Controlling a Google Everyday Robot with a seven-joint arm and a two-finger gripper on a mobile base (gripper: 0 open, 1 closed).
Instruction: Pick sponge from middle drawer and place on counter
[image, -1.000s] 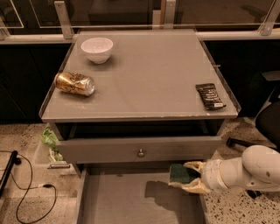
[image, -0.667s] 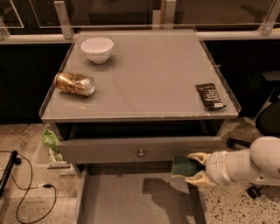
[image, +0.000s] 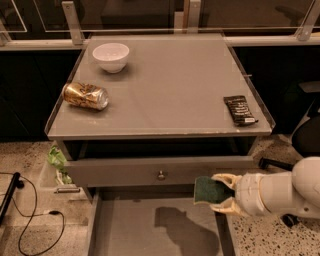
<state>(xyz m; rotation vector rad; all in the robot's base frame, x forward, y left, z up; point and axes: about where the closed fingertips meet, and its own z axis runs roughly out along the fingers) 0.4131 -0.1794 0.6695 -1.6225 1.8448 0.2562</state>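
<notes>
Our fingers are clamped around the green sponge, holding it above the right side of the open middle drawer, just below the grey surface

Counter: uniform matte grey, no pattern. On its far-left part, bowl: plain white. On its left edge, can: gold with brown mottling, silver end. On its right edge, snack wrapper: black with faint pale print. Below the counter's front edge, knob drawer: grey front, metallic knob. Lower still, middle drawer: pale grey floor with a dark shadow patch. Gripper, below the counter's front-right corner: cream-yellow fingers on a white arm, clamped on the sponge, whose visible face is dark green. Floor beside the counter: beige with dark speckles.
</notes>
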